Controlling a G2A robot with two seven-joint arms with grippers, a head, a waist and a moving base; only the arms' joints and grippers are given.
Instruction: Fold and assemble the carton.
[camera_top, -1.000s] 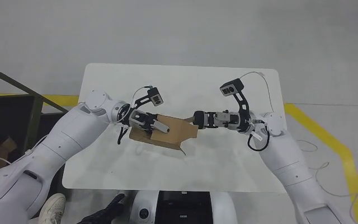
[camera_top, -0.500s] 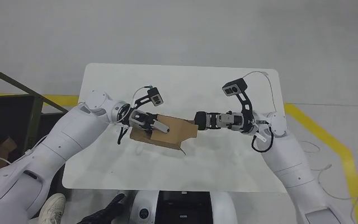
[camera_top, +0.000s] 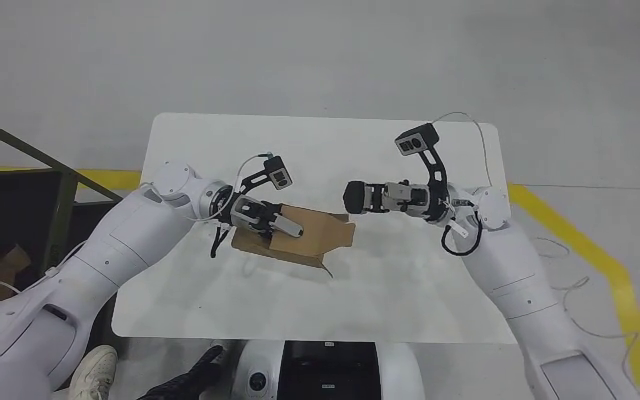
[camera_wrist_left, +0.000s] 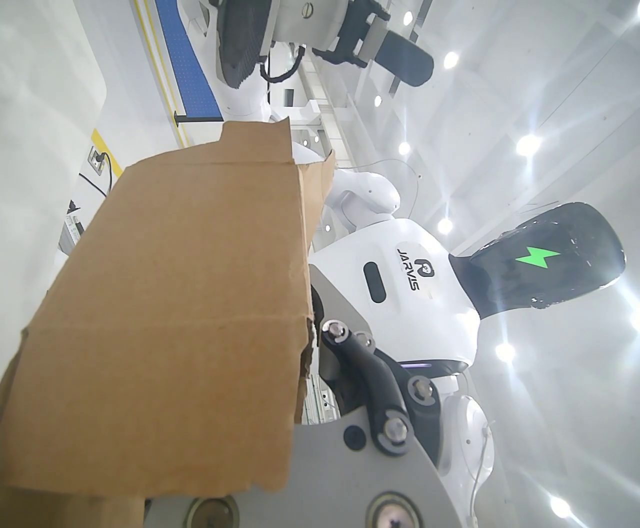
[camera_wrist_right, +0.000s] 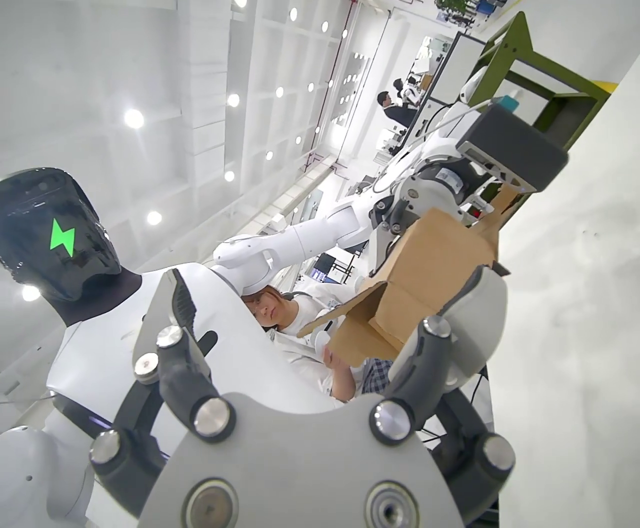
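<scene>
The carton is held partly folded above the counter, its place unchanged from a second ago. One end of the carton is clamped by the left gripper, which has not been moved. The right gripper, earlier set against the carton's opposite edge, has been drawn clear of it and is now held just beside that edge, fingers spread and empty.
</scene>
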